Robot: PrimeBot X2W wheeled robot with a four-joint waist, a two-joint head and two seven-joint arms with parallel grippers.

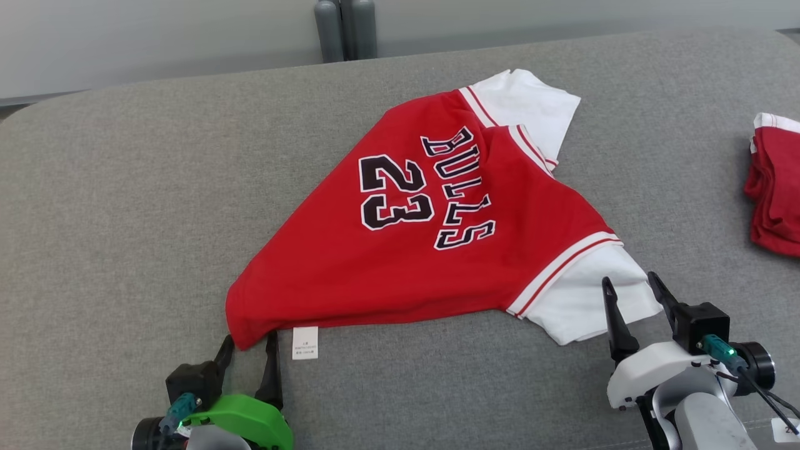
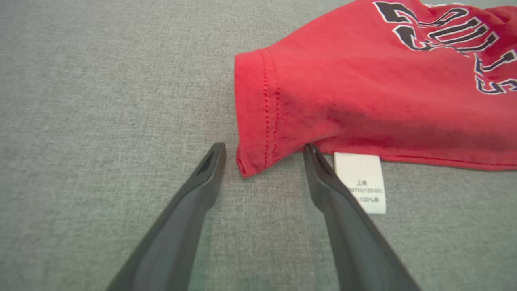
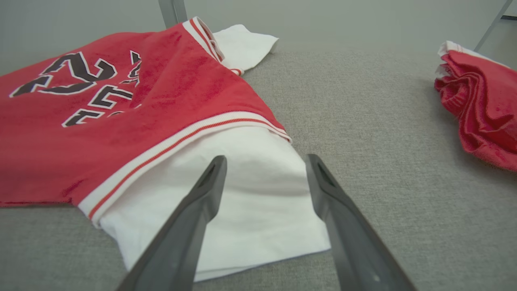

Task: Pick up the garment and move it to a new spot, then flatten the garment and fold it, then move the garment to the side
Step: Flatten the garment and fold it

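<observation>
At the lower left, the left gripper (image 1: 250, 340) stands with its fingers spread wide and holds nothing. In the left wrist view the red hem corner (image 2: 258, 121) of the garment (image 1: 375, 262) lies between the two tips. One tip is at the hem's edge, just beside the white care label (image 2: 363, 186) that sticks out onto the grey padded surface (image 1: 125, 219). The garment, a red jersey with dark lettering and the number 23, lies mid-surface, spread but skewed. It narrows toward that hem corner and widens toward its white sleeves, with the far sleeve (image 1: 525, 100) partly tucked under the red body. Further right, the near white sleeve (image 3: 250, 194) lies flat, and the right gripper (image 1: 629, 280) is over its end, also spread wide and empty, a finger to either side of the cloth. At the far right, well apart, a second red garment (image 1: 775, 194) lies bunched. The step in hand appears to be taking hold at two points, either to lift the jersey to a new spot or to pull it flat; which of the two cannot be told. The next move likely calls for both grippers to lower onto the fabric and close on it, catching every layer at the hem corner and the sleeve.
</observation>
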